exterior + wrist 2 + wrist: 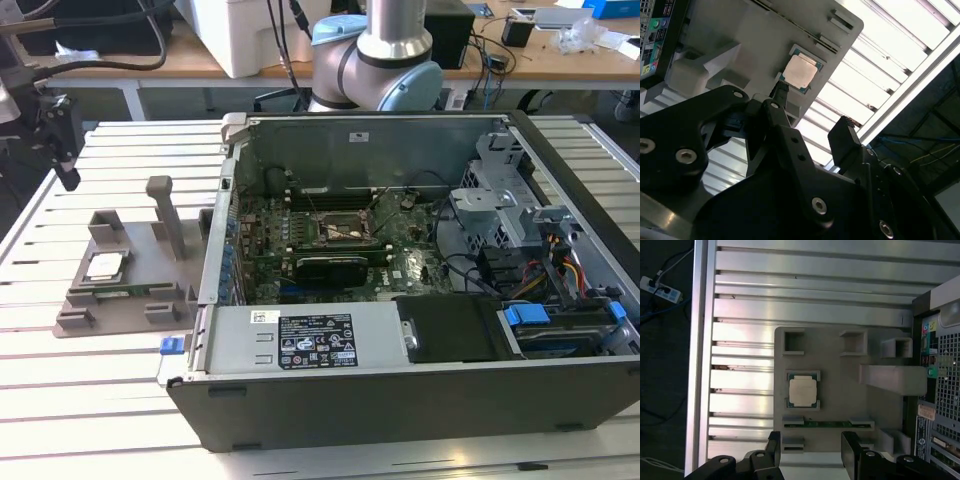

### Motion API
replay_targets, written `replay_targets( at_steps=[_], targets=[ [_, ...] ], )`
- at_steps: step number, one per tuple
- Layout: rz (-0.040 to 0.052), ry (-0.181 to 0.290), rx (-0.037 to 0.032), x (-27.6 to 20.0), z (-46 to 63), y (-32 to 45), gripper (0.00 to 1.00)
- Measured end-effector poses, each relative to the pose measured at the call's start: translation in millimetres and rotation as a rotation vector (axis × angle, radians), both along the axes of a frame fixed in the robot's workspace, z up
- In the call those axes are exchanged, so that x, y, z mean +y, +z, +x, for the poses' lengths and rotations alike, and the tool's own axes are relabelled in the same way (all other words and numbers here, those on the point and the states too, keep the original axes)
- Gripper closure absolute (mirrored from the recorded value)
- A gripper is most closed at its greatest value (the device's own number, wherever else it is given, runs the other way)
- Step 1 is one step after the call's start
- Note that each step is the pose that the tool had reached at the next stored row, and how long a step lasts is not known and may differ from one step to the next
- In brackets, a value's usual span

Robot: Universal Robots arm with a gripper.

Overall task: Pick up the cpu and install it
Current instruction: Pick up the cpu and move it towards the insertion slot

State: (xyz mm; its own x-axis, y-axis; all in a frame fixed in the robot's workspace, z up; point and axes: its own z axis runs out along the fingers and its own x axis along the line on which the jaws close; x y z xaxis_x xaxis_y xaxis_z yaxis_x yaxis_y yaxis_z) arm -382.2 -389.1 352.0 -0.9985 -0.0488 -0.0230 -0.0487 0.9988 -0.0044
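The cpu (pixel 105 266) (pixel 800 72) (pixel 802 391), a small silver square with a thin green rim, lies flat in its seat on the grey holder block (pixel 150 262) (pixel 842 400). In both wrist views my gripper (pixel 812 112) (pixel 811 442) is open, its two black fingers spread with nothing between them. It hangs well above the holder, apart from the cpu. In the exterior view the gripper (pixel 66 178) hangs at the far left, over the table edge beside the holder. The black socket (pixel 345 232) sits on the motherboard inside the open computer case (pixel 400 400).
The holder block has an upright post (pixel 165 215) and several raised pockets. A green memory stick (pixel 827 424) lies in a slot of the holder. The case wall (pixel 215 250) stands just to the exterior view's right of the holder. The slatted metal table (pixel 90 390) ends close by.
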Motion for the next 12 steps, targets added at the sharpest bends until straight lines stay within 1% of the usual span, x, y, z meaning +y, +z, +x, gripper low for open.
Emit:
replay_targets(
  at_steps=[8,10,12],
  targets=[
    [0.0001,0.000,-0.0001,0.1,0.0,-8.9,0.40],
    [-0.0001,0.000,0.0000,0.9,-0.1,-10.8,0.40],
    [-0.0001,0.000,-0.0001,3.4,0.0,-12.3,0.40]
  ],
)
